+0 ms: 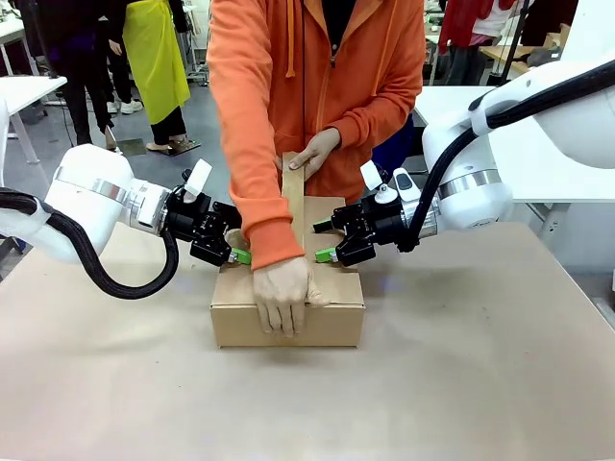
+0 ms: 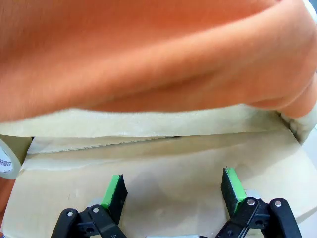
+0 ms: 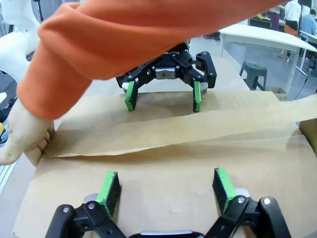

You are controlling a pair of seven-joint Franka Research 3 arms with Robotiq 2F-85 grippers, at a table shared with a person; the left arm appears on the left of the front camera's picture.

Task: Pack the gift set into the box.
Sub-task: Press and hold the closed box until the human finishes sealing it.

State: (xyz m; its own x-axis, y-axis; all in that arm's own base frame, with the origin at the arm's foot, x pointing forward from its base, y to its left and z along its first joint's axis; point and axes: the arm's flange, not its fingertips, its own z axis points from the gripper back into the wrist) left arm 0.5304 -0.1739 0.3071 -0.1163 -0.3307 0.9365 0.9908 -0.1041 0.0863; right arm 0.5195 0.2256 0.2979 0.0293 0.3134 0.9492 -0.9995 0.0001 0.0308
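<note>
- The box (image 1: 288, 312) sits near the middle of the table (image 1: 480, 384), its top flaps folded down flat, its long axis running away from the robot toward the person.
- The gift set cannot be seen; the flaps hide whatever is inside.
- A person in an orange hooded top stands at the far side and leans over the box.
- One bare hand (image 1: 282, 295) presses on the near end of the box top, fingers curled over the front edge.
- The other hand (image 1: 314, 151) holds up a strip of brown tape (image 1: 293, 197) that runs along the centre seam from the far end toward the near hand.
- The left tool (image 1: 233, 248) reaches in from the left side of the box, spread wide, holding nothing, its green pads (image 2: 114, 191) resting on or just above the left flap; I cannot tell whether they touch.
- The right tool (image 1: 324, 240) reaches in from the right side, also spread wide and empty, pads (image 3: 224, 184) low over the right flap.
- In the right wrist view the tape (image 3: 163, 131) lies across the cardboard between the two tools, and the left tool (image 3: 162, 98) faces it from the other side of the seam.
- In the left wrist view the orange sleeve (image 2: 148, 54) fills the upper part, above the tape strip (image 2: 148, 126).
</note>
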